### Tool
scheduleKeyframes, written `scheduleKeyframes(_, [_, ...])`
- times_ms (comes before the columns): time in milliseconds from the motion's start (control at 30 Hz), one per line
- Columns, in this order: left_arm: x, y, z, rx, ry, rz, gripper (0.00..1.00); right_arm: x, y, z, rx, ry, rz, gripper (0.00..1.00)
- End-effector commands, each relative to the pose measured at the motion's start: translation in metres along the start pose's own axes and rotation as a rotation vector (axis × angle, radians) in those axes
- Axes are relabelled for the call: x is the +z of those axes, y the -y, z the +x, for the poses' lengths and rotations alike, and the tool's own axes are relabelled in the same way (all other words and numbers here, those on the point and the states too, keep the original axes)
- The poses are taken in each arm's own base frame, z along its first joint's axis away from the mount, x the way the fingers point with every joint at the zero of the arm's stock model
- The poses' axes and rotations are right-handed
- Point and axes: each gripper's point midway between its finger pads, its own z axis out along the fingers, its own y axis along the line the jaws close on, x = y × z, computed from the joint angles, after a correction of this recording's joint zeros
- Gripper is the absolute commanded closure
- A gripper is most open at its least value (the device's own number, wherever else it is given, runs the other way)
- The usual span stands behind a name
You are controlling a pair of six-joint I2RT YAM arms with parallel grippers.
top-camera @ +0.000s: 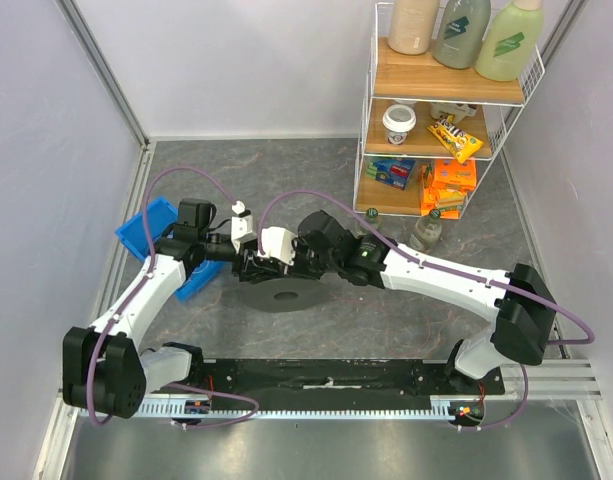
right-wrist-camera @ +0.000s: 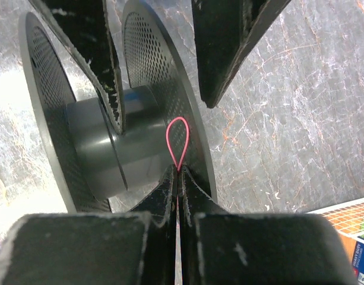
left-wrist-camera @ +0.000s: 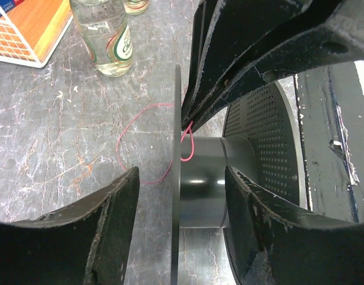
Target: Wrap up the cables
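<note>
A dark grey spool (top-camera: pixel 286 295) stands on edge at mid table, with perforated flanges (right-wrist-camera: pixel 152 71) and a smooth hub (left-wrist-camera: pixel 199 178). A thin pink-red cable (left-wrist-camera: pixel 125 148) lies in a loose loop on the table and runs up to the hub. My right gripper (right-wrist-camera: pixel 177 172) is shut on the cable; a small teardrop loop (right-wrist-camera: pixel 177 139) sticks out of its tips next to the hub. My left gripper (left-wrist-camera: pixel 182 178) is open, its fingers straddling one flange, one finger (left-wrist-camera: pixel 110 219) outside, the other by the hub. In the top view both grippers (top-camera: pixel 281 262) meet above the spool; the cable is too thin to see there.
A glass bottle (top-camera: pixel 424 232) stands right of the spool, also in the left wrist view (left-wrist-camera: pixel 107 35). A wire shelf rack (top-camera: pixel 441 100) with snacks and bottles is at the back right. A blue bin (top-camera: pixel 146 225) sits at the left. A black rail (top-camera: pixel 326 375) runs along the near edge.
</note>
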Motion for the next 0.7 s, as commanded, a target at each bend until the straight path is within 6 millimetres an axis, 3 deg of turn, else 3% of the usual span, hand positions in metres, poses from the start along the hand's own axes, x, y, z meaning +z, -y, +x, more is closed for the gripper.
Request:
scheduleKeyframes(0, [0.006,0.000,-0.010,0.040,0.074,0.036,0.36,0.004,0.006,-0.015,0.032,0.058,0.040,1.00])
scheduleKeyframes(433, [0.008,0.005,-0.013,-0.001,0.109,0.066,0.39,0.008,-0.005,-0.005,0.034,0.043,0.028,1.00])
scheduleKeyframes(667, [0.013,0.001,-0.004,-0.018,0.084,0.036,0.43,0.007,0.004,-0.007,0.066,0.056,0.090,1.00])
